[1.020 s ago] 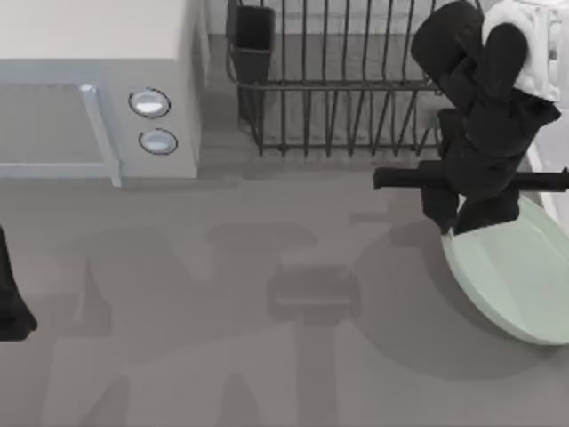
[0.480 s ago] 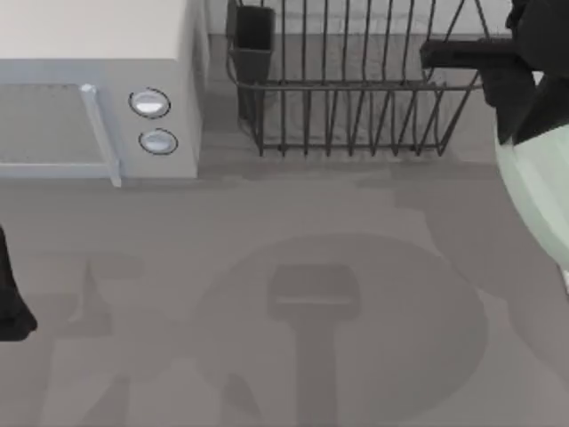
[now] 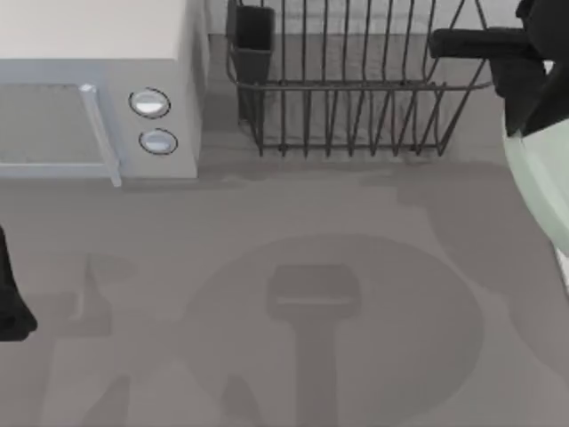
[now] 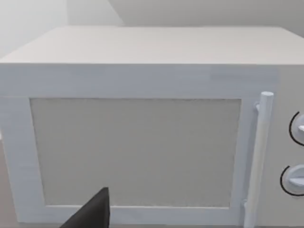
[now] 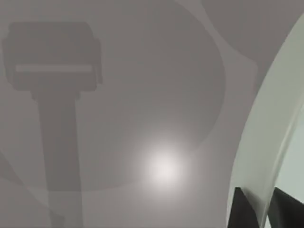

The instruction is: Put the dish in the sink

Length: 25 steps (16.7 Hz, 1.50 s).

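The dish [image 3: 540,191] hangs at the right edge of the top view, lifted clear of the grey surface [image 3: 293,267], where it throws a broad round shadow. Part of its pale mint-green disc is cut off by the frame. In the right wrist view the dish [image 5: 266,133] runs as a curved pale rim, and the two dark fingertips [image 5: 242,209] of the right pincer [image 5: 259,209] sit on either side of that rim, clenched on it. From above, the right pincer [image 3: 524,120] meets the dish at its far edge, beside the right end of the dark wire dish rack [image 3: 347,89], so the dish hangs from the grip toward the near side of the surface.

The sink cannot be made out for certain; a thin pale strip at the right border, just below the dish, may be its rim. In my judgement the carry is well under way, and the coming move turns on taking the dish further right, beyond the surface's edge, before lowering it. The right arm is the nearer one and already has the load.

The left pincer [image 3: 13,302] waits at the far left edge of the surface, facing the white microwave [image 4: 142,133]; whether it is released or clenched I cannot tell.
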### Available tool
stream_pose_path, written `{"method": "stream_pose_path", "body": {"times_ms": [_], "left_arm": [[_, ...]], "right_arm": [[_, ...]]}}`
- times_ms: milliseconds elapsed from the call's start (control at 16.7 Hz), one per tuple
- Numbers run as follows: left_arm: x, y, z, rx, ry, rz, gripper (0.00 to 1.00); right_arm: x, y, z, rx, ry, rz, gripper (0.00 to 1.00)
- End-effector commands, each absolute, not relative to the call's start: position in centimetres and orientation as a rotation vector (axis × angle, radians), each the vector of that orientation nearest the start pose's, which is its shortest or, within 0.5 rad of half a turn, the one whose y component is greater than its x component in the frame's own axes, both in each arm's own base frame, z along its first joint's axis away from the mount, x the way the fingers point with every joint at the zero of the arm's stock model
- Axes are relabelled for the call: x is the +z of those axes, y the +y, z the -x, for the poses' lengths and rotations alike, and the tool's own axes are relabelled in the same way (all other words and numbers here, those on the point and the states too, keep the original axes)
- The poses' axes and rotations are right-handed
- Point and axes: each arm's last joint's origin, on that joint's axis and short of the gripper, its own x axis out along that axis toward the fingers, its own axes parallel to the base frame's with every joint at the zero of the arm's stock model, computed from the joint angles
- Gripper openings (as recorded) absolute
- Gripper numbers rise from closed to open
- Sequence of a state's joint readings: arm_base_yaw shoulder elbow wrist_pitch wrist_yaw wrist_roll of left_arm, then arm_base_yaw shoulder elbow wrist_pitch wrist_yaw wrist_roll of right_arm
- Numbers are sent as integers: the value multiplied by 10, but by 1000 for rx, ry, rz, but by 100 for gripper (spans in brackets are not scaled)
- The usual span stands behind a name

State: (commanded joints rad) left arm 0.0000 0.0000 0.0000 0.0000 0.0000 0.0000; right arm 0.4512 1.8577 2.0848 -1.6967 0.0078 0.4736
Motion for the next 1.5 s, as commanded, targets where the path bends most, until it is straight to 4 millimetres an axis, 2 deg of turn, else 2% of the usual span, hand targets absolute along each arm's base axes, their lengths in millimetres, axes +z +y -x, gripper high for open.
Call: {"method": "stream_pose_path", "body": {"times_ms": [180,360,540,720,840,960,1200,1500], "left_arm": [[160,-1,-106,0,0,0,100],[160,-1,-106,0,0,0,100],[160,-1,-106,0,0,0,100],[160,-1,-106,0,0,0,100],[160,-1,-106,0,0,0,100],[160,-1,-106,0,0,0,100],[160,-1,-106,0,0,0,100],[160,-1,-106,0,0,0,100]], "right_arm": [[360,139,-331,8,1490,-33,0],[334,114,-386,-2,1513,-20,0],[289,69,-444,-9,1545,-10,0],[246,15,-480,-10,1564,-8,0],[227,-15,-490,-9,1567,-8,0],[218,-32,-494,-8,1567,-8,0],[217,-33,-494,-8,1567,-8,0],[217,-33,-494,-8,1567,-8,38]]}}
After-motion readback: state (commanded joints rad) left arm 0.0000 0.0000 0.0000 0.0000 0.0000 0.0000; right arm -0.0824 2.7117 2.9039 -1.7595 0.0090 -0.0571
